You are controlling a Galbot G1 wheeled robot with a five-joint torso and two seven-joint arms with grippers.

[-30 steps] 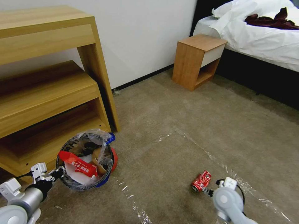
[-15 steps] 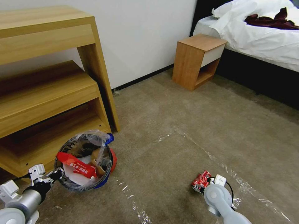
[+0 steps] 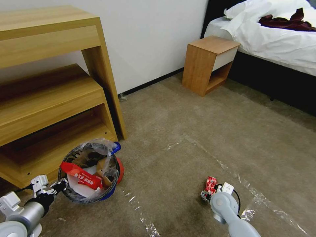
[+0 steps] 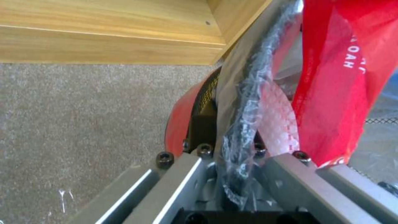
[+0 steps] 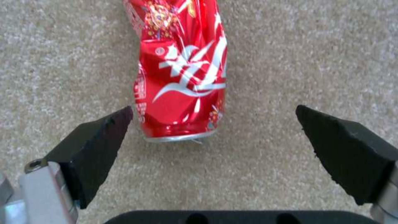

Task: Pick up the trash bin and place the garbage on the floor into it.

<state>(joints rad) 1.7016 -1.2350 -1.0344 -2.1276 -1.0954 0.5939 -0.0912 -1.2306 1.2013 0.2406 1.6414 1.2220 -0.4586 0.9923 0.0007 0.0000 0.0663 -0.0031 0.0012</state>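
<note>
Crushed can (image 3: 208, 187) on taped carpet (image 3: 184, 138)

Open carpet (image 3: 197, 131) (shelf (image 3: 49, 98) leftward)

Our head camera looks forward and down from above bin (image 3: 89, 172), wide over carpet (image 3: 184, 131). Our left wrist camera sits right at bin rim (image 4: 244, 118), facing along it; shares rim with head view. Our right wrist camera, well right of bin, faces down, close over can (image 5: 180, 77); shares can (image 3: 209, 186) with head view.
</note>
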